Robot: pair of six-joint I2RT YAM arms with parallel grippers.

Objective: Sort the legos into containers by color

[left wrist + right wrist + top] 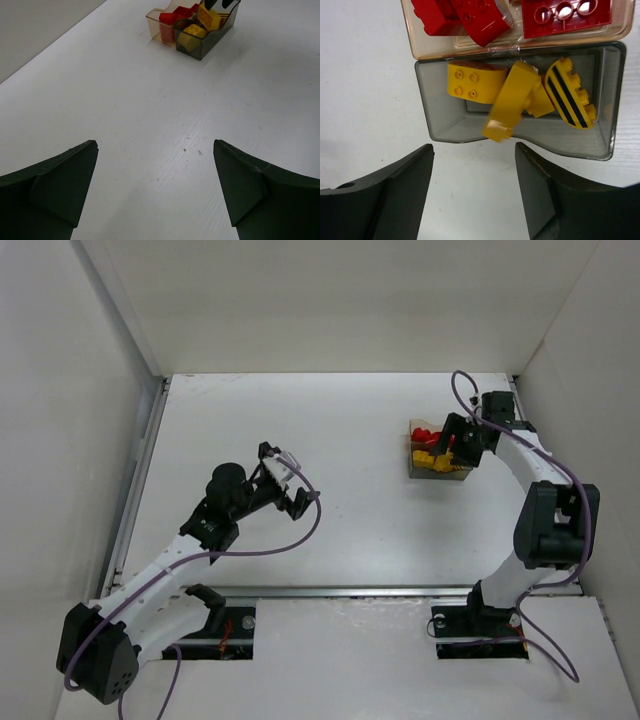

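Note:
Two adjoining tubs stand at the right of the table. The beige tub (410,30) holds red legos (470,15). The greyish tub (445,125) holds yellow legos (470,82), one with black stripes (570,95) and one leaning over the near wall (512,100). My right gripper (473,147) is open and empty, just above the greyish tub, and it shows by the tubs (437,472) in the top view (453,446). My left gripper (154,146) is open and empty over bare table, far from the tubs (200,47); it also shows in the top view (289,481).
White walls enclose the table on the left, back and right. A metal rail (135,490) runs along the left edge. A purple cable (300,530) loops beside the left arm. No loose bricks show on the table surface.

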